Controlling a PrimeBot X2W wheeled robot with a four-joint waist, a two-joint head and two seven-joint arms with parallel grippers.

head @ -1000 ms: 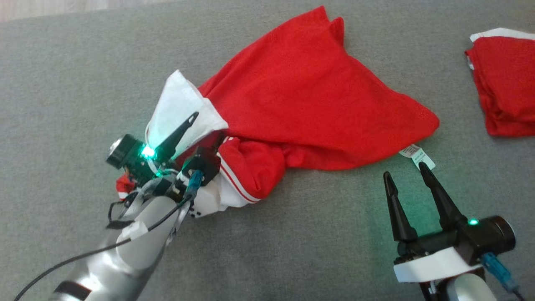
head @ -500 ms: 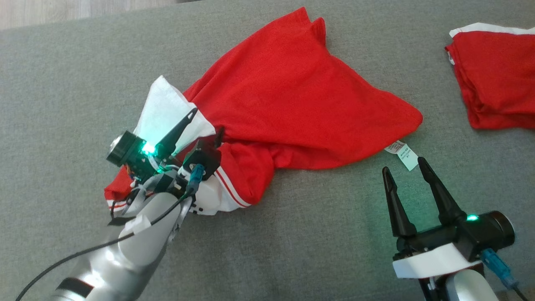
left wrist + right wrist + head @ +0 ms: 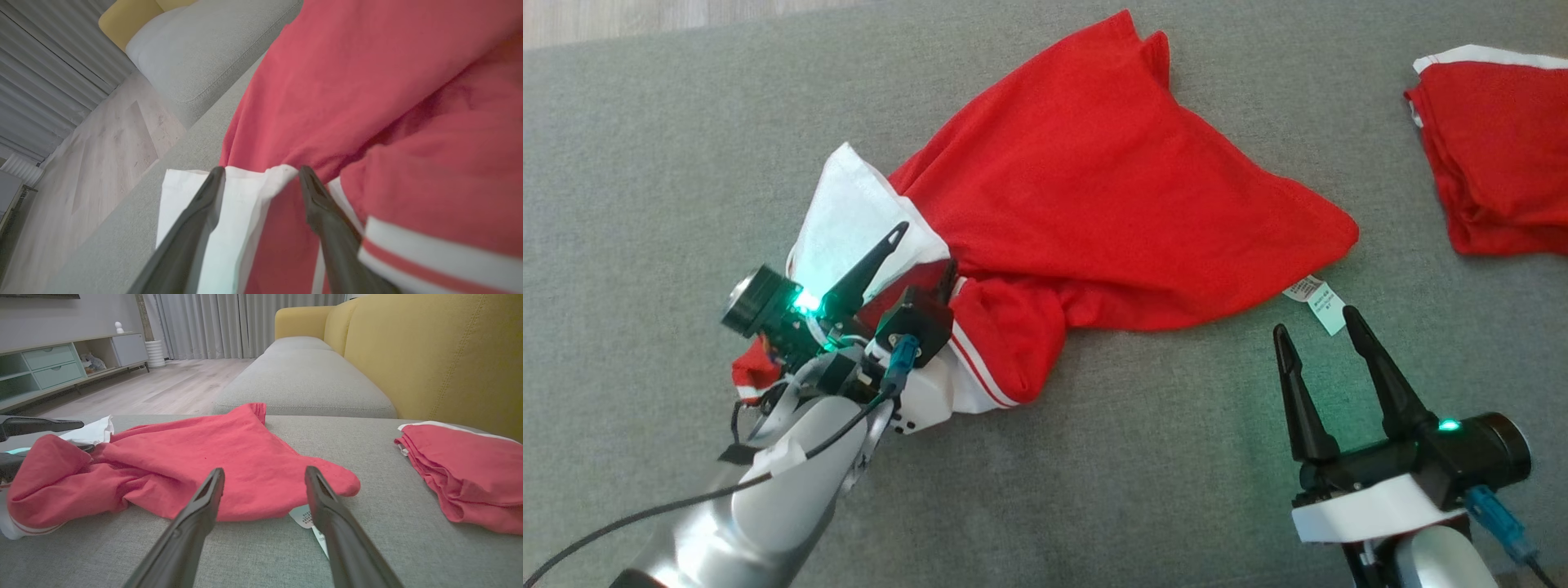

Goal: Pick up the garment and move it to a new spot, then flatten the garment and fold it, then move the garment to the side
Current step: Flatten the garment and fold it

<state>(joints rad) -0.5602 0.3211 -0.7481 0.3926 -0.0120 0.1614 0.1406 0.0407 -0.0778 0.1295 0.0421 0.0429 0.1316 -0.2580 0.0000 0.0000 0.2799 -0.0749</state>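
From the head, the red jersey [image 3: 1111, 188] lies crumpled on the grey couch seat [image 3: 1135, 457], its white panel [image 3: 849, 204] at the left end. The left gripper [image 3: 925, 247] rests low on that panel, jaws spread and nothing pinched. The right gripper [image 3: 1315, 322] hovers released, one fingertip just beside the care label [image 3: 1319, 298]; a folded red garment [image 3: 1494, 155] lies well apart at the right. At the left wrist, the left gripper [image 3: 262, 169] straddles the white panel [image 3: 237, 212]. At the right wrist, the right gripper [image 3: 264, 470] points at the red jersey [image 3: 212, 457], with the care label [image 3: 304, 516] near its right finger.
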